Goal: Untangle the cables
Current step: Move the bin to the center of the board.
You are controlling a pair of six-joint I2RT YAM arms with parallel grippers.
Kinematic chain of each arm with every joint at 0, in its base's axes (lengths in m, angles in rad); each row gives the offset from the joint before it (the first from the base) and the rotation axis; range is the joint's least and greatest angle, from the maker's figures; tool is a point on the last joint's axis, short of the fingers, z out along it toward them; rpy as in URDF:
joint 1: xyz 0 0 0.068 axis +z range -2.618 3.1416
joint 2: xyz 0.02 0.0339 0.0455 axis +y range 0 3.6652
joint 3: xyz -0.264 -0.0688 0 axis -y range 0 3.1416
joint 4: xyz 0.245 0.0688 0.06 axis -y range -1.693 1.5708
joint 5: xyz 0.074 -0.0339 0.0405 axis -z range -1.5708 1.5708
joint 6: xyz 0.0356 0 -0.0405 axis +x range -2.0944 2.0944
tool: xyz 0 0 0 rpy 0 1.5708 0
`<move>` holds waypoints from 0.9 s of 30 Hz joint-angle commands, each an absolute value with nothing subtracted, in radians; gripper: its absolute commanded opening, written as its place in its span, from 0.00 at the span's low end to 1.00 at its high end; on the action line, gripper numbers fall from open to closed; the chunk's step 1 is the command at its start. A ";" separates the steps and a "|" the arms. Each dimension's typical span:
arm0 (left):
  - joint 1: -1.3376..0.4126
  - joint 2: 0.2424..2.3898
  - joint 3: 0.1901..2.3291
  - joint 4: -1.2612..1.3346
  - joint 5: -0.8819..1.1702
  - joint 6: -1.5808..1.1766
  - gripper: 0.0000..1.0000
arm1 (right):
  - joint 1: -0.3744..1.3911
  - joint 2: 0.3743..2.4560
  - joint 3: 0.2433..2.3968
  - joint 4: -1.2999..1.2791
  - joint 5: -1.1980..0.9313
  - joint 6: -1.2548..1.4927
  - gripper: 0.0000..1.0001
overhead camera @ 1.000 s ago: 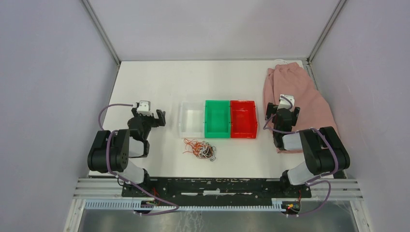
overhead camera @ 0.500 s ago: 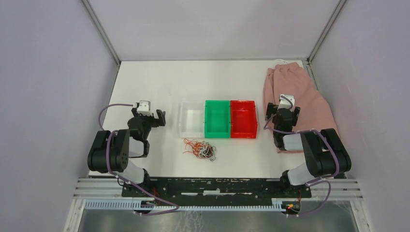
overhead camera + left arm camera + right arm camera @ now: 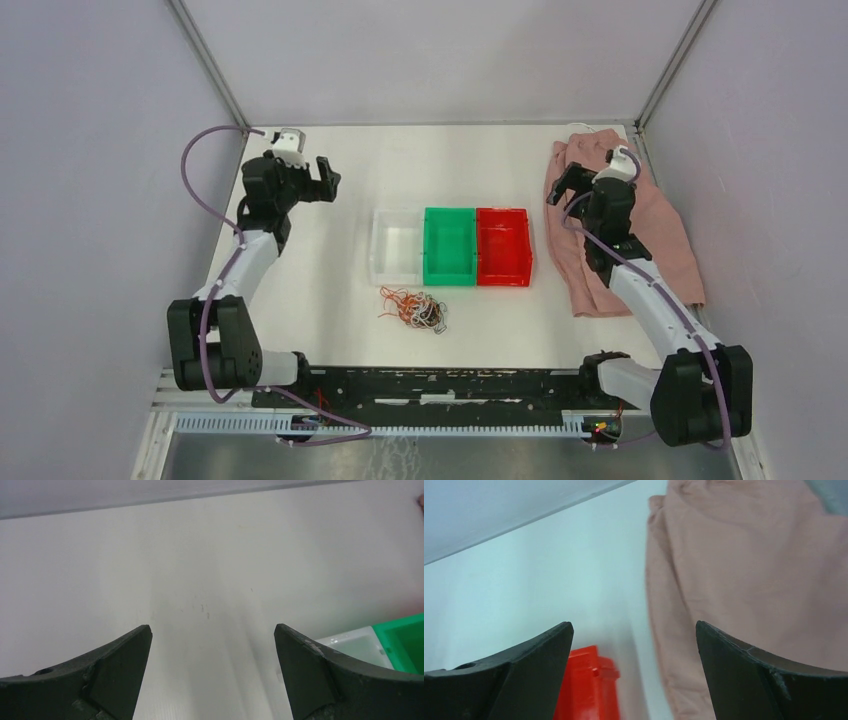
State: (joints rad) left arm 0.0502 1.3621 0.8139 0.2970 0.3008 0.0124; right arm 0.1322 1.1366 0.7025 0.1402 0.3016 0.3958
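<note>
The cables [image 3: 414,309] lie clumped just off the clear bin's [image 3: 449,245] near side, untouched. The left gripper [image 3: 325,180] hangs well left of the bin. The right gripper [image 3: 562,183] hangs well right of it, at the pink cloth's [image 3: 655,215] edge; both sets of jaws are spread wide and empty.

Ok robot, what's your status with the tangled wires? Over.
Left gripper open, empty. Right gripper open, empty, by pink cloth. Cables one clump beside clear bin, untouched. Nothing covering them.
</note>
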 commanded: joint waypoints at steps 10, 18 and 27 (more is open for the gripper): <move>0.051 1.252 1.002 -0.447 0.493 0.244 0.99 | 0.542 1.372 0.957 -0.209 0.193 0.472 0.68; 0.050 1.161 0.996 -0.600 0.534 0.342 0.99 | 0.626 1.546 0.996 -0.158 0.214 0.508 0.53; 0.049 1.111 0.987 -0.643 0.578 0.371 0.99 | 0.633 1.663 1.067 -0.116 0.313 0.564 0.31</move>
